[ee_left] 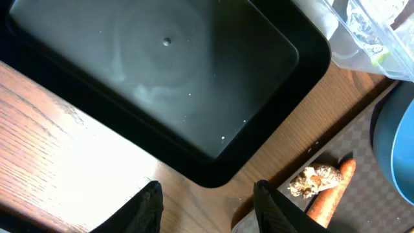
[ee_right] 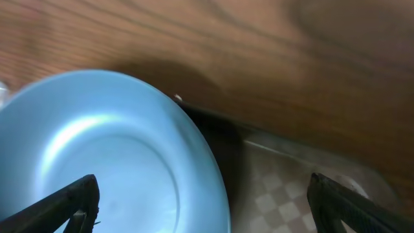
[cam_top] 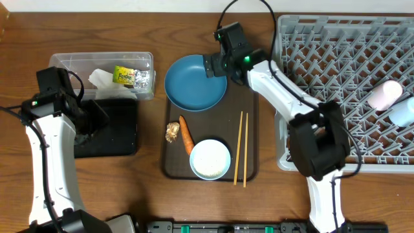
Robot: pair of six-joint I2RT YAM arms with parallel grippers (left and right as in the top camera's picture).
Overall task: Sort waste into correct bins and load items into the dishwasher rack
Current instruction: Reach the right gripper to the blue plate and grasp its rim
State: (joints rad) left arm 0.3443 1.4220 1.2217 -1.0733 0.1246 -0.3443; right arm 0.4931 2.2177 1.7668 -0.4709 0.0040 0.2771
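We are judging task partly done: crumpled tissue (cam_top: 100, 79) and foil wrapper (cam_top: 132, 76) lying in clear tub (cam_top: 65, 59); pink cup (cam_top: 385, 94) and light blue cup (cam_top: 404, 111) lying in rack (cam_top: 323, 58).

Waiting on brown tray (cam_top: 252, 129): dark blue bowl (cam_top: 191, 84), white bowl (cam_top: 210, 158), chopsticks (cam_top: 241, 147), carrot stick (cam_top: 185, 134), brown food bit (cam_top: 173, 132).

Right gripper (ee_right: 204, 204) moving spread wide at glossy bowl's rim, gripping nothing.

Left gripper (ee_left: 207, 207) hovering part-spread, empty, over black tray (ee_left: 162, 84) edge.

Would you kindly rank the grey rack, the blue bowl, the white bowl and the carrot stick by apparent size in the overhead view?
Largest to smallest:
1. grey rack
2. blue bowl
3. white bowl
4. carrot stick
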